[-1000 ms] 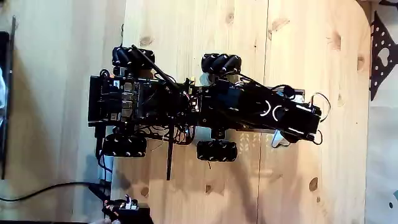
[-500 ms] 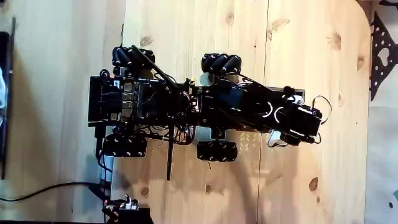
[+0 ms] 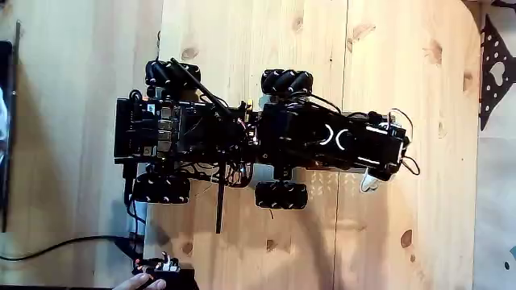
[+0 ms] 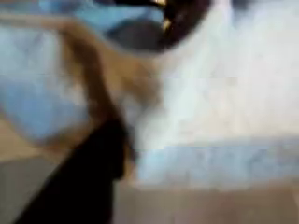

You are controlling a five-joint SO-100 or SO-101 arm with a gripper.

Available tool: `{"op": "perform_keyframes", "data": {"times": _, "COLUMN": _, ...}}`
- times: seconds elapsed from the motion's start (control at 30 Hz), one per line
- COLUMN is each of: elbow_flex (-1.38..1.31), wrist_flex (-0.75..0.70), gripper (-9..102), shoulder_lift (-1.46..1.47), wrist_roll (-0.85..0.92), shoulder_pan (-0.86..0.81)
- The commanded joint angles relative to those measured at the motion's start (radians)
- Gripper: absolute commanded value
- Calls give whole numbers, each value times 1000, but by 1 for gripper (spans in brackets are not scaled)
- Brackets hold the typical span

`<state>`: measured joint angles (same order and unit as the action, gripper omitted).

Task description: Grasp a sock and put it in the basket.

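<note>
From the fixed view my arm reaches out to the right from the wheeled base [image 3: 210, 137], lying level along the wooden bench [image 3: 242, 40]. My claw [image 3: 379, 171] sits at the far right end of the arm, and a whitish scrap that I take for the sock [image 3: 369, 181] peeks out just below and beside the tip, touching or nearly so. In the wrist view pale fabric [image 4: 224, 103] is pressed right up against the lens, too blurred for any edge or long axis to read. Whether my jaws stand wide or are clamped on the cloth, I cannot tell. I judge the sock lies directly under my tip, so the next move turns on closing and lifting rather than reaching sideways.
</note>
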<state>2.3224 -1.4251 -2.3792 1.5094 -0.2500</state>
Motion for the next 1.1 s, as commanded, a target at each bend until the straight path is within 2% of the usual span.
{"op": "perform_keyframes", "data": {"times": 0.0, "elbow_flex": 80, "wrist_flex": -273, "gripper": 40, "shoulder_lift": -17, "wrist_roll": 63, "shoulder_pan": -40}}
{"op": "perform_keyframes", "data": {"times": 0.77, "elbow_flex": 78, "wrist_flex": -232, "gripper": 40, "shoulder_lift": -98, "wrist_roll": 166, "shoulder_pan": -69}}
{"op": "perform_keyframes", "data": {"times": 1.07, "elbow_flex": 71, "wrist_flex": -232, "gripper": 40, "shoulder_lift": -198, "wrist_roll": 153, "shoulder_pan": 60}}
